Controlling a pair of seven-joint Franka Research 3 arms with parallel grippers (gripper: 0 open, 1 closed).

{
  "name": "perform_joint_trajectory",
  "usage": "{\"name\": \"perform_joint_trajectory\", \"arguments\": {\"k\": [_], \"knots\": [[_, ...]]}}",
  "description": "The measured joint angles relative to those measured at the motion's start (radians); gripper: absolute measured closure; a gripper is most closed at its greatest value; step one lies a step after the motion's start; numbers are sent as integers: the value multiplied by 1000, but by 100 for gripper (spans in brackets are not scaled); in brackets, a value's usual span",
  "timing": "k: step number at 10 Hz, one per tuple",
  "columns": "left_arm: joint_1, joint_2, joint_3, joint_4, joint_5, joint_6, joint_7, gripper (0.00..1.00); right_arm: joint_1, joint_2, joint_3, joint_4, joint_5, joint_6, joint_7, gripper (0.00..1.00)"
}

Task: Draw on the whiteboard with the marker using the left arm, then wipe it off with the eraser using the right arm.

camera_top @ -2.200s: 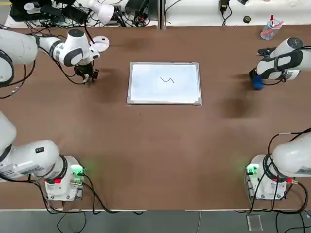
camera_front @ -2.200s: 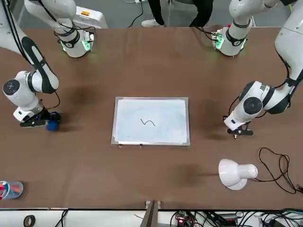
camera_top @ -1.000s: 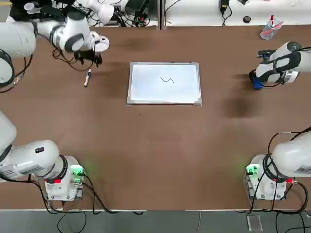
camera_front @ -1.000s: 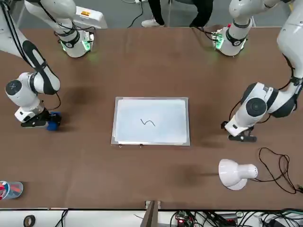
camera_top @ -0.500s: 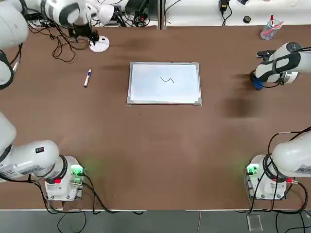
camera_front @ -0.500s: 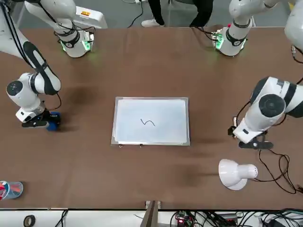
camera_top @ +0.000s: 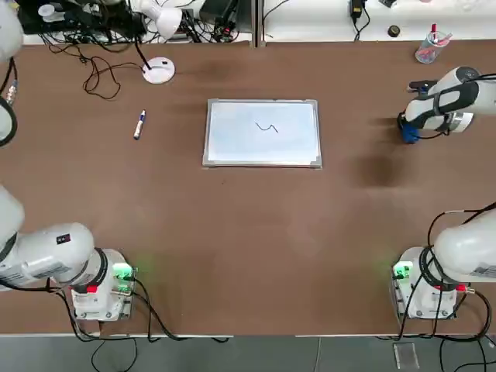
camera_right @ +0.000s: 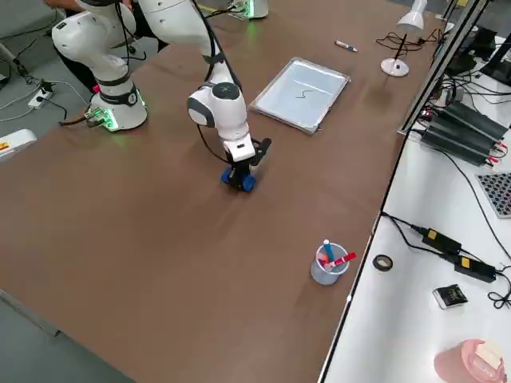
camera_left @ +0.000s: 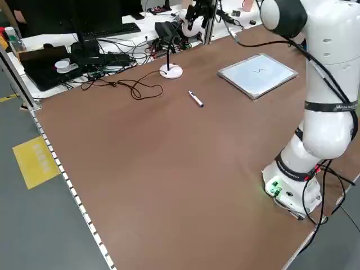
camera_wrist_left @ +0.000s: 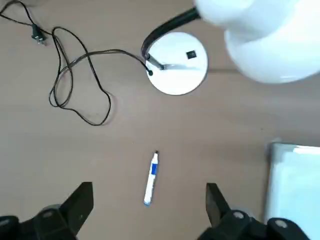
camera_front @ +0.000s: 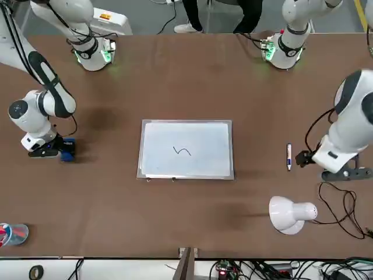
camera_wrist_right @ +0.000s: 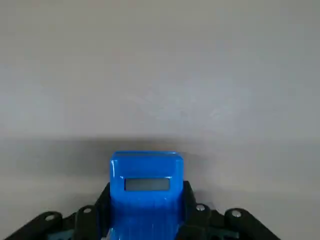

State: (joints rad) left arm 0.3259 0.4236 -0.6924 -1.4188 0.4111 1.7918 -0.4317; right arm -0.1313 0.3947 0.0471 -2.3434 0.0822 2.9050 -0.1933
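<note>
Eraser (camera_wrist_right: 146, 192) on table at robot's right, R gripper (camera_wrist_right: 145, 220) clamped on it. Whiteboard (camera_top: 262, 132) centre w/ squiggle. Marker (camera_top: 139, 125) lies loose left of board; L gripper (camera_wrist_left: 150, 210) above it, fingers wide, empty. Clear cup (camera_right: 326, 268) holds pens

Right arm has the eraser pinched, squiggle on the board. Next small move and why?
Probably lift the eraser slightly off the table, then carry it toward the whiteboard. The right gripper is shut on it, low at the table's surface beside the board, and the drawn squiggle is unwiped. The marker lies on the table; the left gripper is open, well above it.
</note>
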Motion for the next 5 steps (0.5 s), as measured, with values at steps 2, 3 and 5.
{"name": "perform_joint_trajectory", "arguments": {"k": [2, 3, 5], "knots": [[19, -61, 1, 3, -72, -20, 55, 0, 7, -29, 66, 38, 32, -92, 95, 44], [36, -90, 5, 3, -114, -24, 97, 0, 25, -52, 96, 65, 33, -148, 176, 44], [49, -150, 43, 2, -174, -58, 168, 0, 122, -95, 123, 132, 34, -246, 356, 44]]}}
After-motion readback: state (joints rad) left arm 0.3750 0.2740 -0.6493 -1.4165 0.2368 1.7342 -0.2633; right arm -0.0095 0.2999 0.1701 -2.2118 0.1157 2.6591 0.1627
